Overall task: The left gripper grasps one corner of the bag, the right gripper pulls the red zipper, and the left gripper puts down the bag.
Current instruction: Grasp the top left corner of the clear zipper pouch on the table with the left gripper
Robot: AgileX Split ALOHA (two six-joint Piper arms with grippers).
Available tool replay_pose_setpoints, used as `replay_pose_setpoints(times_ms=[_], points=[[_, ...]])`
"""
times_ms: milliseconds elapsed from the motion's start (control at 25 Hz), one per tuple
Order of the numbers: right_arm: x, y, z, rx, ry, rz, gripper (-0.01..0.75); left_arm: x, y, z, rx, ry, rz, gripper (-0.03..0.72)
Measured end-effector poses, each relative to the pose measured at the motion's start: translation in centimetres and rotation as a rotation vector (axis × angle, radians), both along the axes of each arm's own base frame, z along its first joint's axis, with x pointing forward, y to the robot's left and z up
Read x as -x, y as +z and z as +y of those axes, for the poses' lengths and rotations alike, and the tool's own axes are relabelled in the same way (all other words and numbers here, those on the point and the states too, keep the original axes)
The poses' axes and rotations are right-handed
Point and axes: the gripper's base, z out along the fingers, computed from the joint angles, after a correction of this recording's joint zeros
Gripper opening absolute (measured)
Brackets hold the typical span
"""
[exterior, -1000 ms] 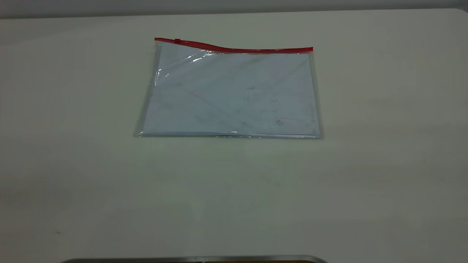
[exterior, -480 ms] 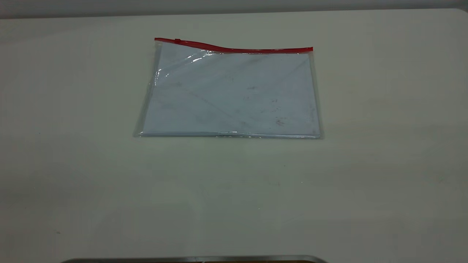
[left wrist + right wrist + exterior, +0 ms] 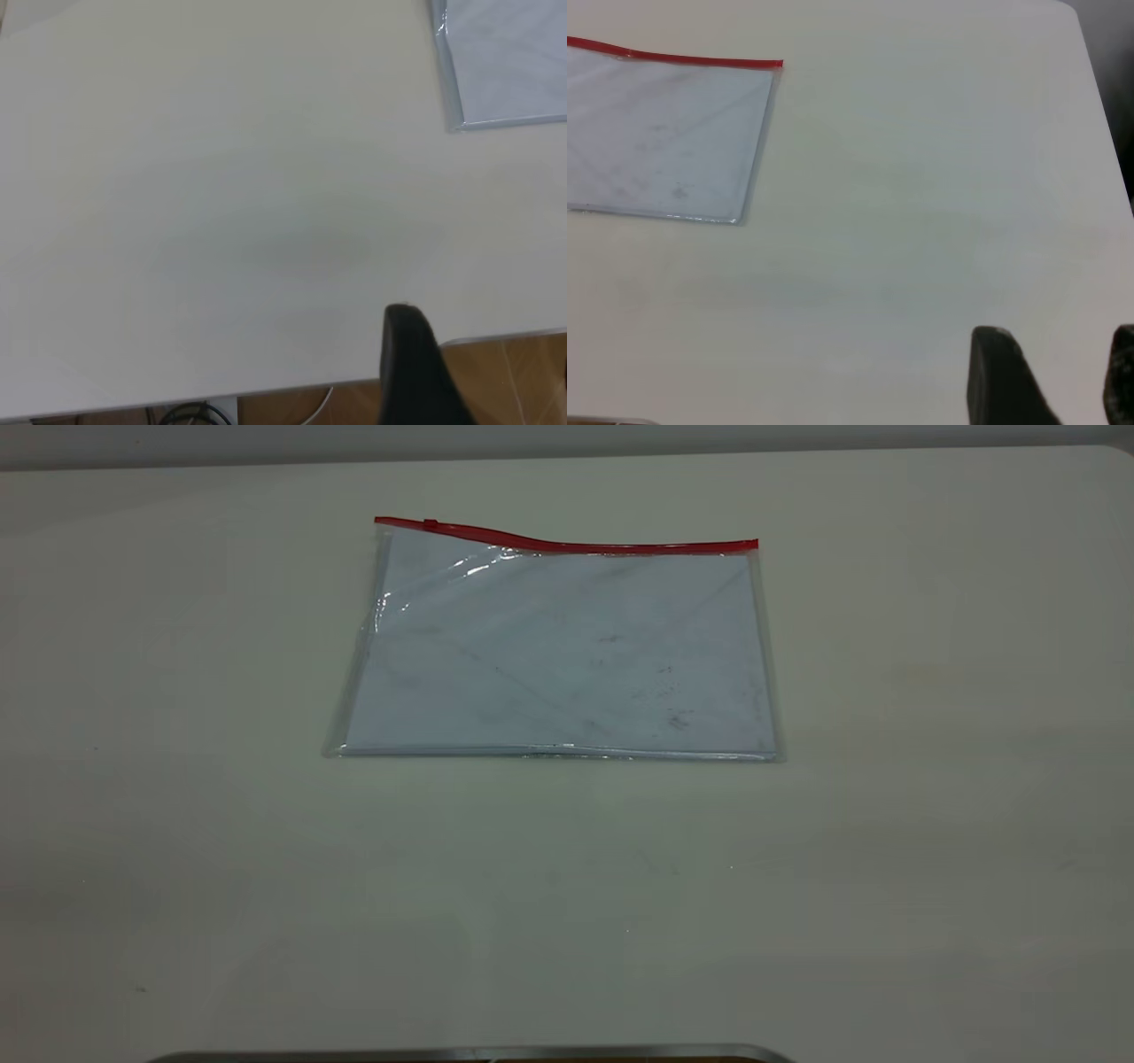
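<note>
The bag (image 3: 558, 646) lies flat on the white table, a clear pouch with pale smudged sheets inside. The red zipper (image 3: 567, 543) runs along its far long edge, with the small slider tab (image 3: 431, 524) near the left end. Neither gripper shows in the exterior view. My left gripper (image 3: 412, 363) hangs over the table's near edge, well away from the bag's plain corner (image 3: 456, 124). My right gripper (image 3: 1059, 372) is open and empty above bare table, far from the bag (image 3: 664, 142) and the red-strip corner (image 3: 776, 65).
A metal rim (image 3: 469, 1054) shows at the table's near edge. The left wrist view shows the table edge (image 3: 496, 336), wooden floor and cables beyond it. The right wrist view shows the table's rounded corner (image 3: 1072, 13).
</note>
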Motion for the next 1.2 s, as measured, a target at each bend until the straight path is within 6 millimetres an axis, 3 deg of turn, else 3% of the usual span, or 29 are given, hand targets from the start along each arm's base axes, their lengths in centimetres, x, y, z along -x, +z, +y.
replay_pose_setpoints(times_ms=[760, 920, 1200], points=[[-0.2, 0.2, 0.5, -0.044, 0.038, -0.001, 0.329, -0.2, 0.4, 0.0, 0.052, 0.043, 0.008, 0.467], [-3.0, 1.2, 1.7, -0.086, 0.154, -0.006, 0.373, -2.2, 2.2, 0.1, 0.084, 0.062, 0.092, 0.467], [-12.0, 0.6, 2.7, -0.078, 0.261, -0.009, 0.478, -11.4, 4.0, 0.2, 0.094, 0.01, 0.153, 0.527]])
